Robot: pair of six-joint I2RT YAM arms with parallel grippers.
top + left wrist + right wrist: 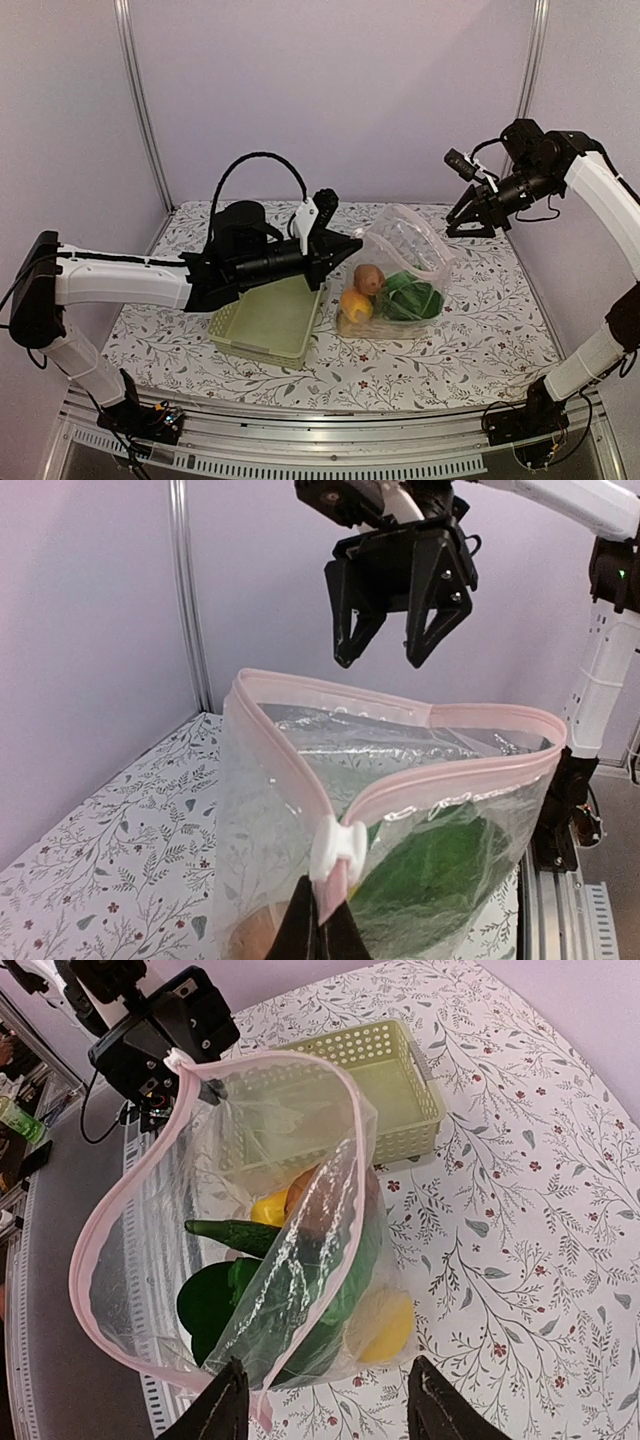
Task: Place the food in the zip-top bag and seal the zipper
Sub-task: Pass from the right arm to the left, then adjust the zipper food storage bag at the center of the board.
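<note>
Well apart, right gripper hangs spread — left gripper pinches the zipper.

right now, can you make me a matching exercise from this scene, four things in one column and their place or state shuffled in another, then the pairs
Column one
1. pale green slatted plastic basket
2. clear crinkly zip-top bag
3. left gripper
4. right gripper

Column two
A. open, hanging above the bag, holding nothing
B. mouth gaping, toy food inside
C. pinched shut on the pinkish zipper strip
D. on the table beside the bag, no food showing in it

Pairs: 1-D, 2-B, 3-C, 4-A
</note>
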